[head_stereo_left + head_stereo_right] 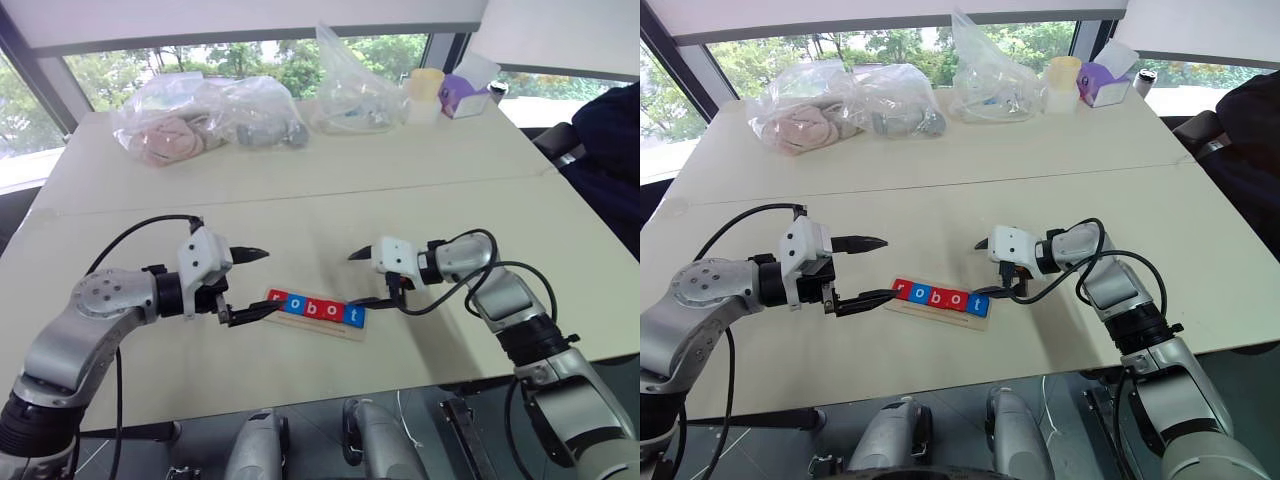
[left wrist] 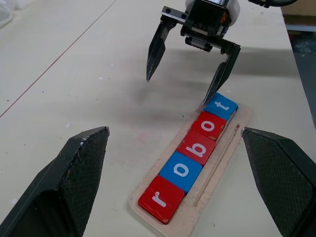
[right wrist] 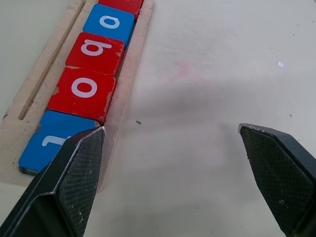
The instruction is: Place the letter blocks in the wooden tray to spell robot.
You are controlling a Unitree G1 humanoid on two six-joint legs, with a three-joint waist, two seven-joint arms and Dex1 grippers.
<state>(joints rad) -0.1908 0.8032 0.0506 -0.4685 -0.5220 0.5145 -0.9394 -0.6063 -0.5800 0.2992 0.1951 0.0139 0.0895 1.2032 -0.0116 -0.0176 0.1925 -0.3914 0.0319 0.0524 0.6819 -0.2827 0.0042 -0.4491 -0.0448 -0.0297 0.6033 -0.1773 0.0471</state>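
Observation:
The wooden tray (image 1: 322,329) lies on the table between my two grippers. In it the letter blocks (image 1: 315,309) lie side by side in one row: red r (image 2: 160,200), blue o (image 2: 181,170), red b (image 2: 198,146), red o (image 2: 209,124), blue t (image 2: 222,105). At the r end of the tray my left gripper (image 1: 258,283) stands open, with nothing between its fingers. My right gripper (image 1: 354,280) is open at the t end, also with nothing in it. One of its fingertips (image 2: 208,100) hovers right by the t block; whether it touches I cannot tell.
Clear plastic bags (image 1: 165,130) (image 1: 350,95) with soft things in them lie along the table's far side. Beside them stand a yellow cup (image 1: 425,85) and a purple box (image 1: 462,97). A seam (image 1: 300,192) crosses the table. The front edge is close in front of the tray.

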